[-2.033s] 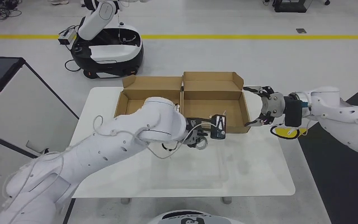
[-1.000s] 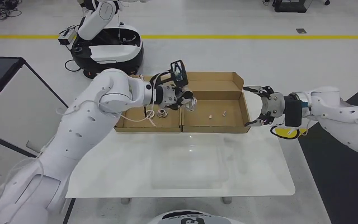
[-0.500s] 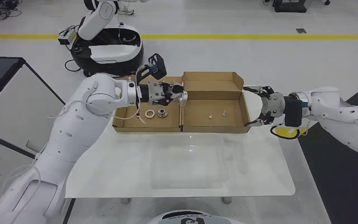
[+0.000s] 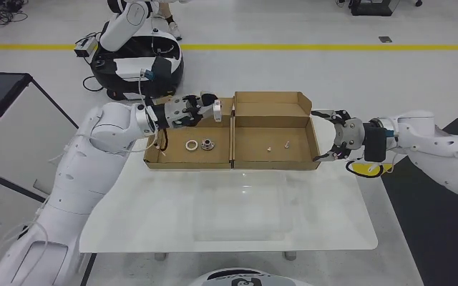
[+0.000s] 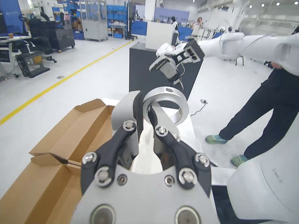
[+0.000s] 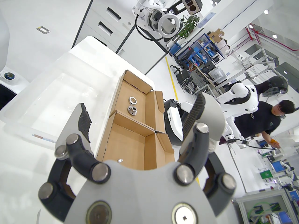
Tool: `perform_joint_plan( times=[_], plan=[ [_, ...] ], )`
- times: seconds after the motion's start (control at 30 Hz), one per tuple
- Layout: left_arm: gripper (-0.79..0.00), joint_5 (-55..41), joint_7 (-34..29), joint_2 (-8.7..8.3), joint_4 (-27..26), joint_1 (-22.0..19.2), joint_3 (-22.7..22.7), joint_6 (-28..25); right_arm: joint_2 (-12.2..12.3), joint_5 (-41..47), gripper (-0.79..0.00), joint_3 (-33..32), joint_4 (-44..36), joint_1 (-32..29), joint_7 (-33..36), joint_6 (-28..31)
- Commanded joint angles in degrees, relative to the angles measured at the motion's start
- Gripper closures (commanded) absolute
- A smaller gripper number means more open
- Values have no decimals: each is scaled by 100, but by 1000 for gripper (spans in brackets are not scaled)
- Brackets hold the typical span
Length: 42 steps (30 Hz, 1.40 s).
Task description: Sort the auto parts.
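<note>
Pinching a silver metal ring (image 5: pixel 163 94) in the left gripper (image 5: pixel 144 111), with the fingers nearly closed on its wall, one inside the hole and one outside. Holding this ring in the air above the far edge of the left cardboard box (image 4: pixel 175 154), close to the right cardboard box (image 4: pixel 250 136). Hovering the right gripper (image 4: pixel 317 136) just beside the outer end wall of the right cardboard box, fingers spread widely and gripping nothing. Lying in the left cardboard box, side by side but apart: a flat washer (image 4: pixel 192 145) and a flanged hub (image 4: pixel 207 145). Resting in the right cardboard box: two small parts (image 4: pixel 285 144), apart.
</note>
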<state>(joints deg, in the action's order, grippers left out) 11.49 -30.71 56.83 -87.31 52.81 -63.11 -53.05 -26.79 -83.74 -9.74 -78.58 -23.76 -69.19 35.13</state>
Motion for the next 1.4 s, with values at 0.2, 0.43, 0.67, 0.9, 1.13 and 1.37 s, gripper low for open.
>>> perform_joint_plan(
  times=[0.2, 0.43, 0.67, 0.9, 1.13, 1.37],
  plan=[
    [0, -461, 774, -25, -393, 425, -377, -224, 0, 0, -785, 0, 0, 0, 0, 0],
    [0, -719, 1323, -28, -694, 699, -706, -496, 0, 0, -785, 0, 0, 0, 0, 0],
    [0, -953, 1653, -24, -1259, 878, -919, -496, 0, 0, -785, 0, 0, 0, 0, 0],
    [0, -1024, 1756, -17, -1785, 1061, -984, -496, 0, 0, -785, 0, 0, 0, 0, 0],
    [0, -1190, 1985, 10, -1980, 1215, -1125, -496, 0, 0, -785, 0, 0, 0, 0, 0],
    [0, -1586, 2308, 58, -2171, 1408, -1471, -496, 0, 0, -785, 0, 0, 0, 0, 0]
  ],
)
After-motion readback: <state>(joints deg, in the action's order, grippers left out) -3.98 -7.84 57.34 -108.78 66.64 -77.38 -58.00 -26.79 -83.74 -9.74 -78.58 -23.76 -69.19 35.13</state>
